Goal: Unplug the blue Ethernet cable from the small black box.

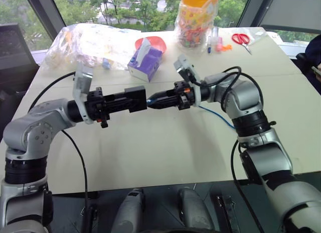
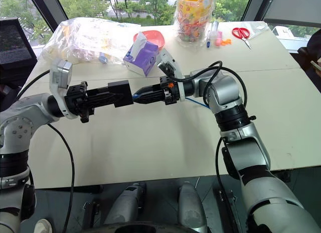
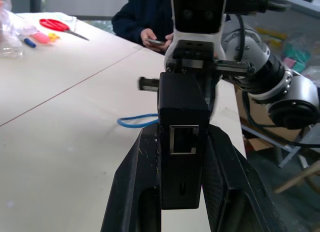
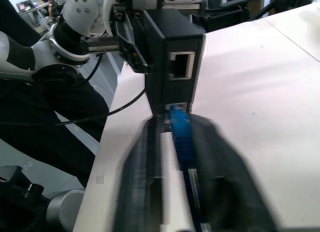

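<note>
the thin bright blue ethernet cable (image 4: pixel 178 123) sits plugged into the small matte-black rectangular box (image 1: pixel 134 99), held above the table in my left gripper (image 1: pixel 131 100); my right gripper (image 1: pixel 153 100), level and end-on opposite, is clamped on its plug, so i pull straight away along that line
</note>
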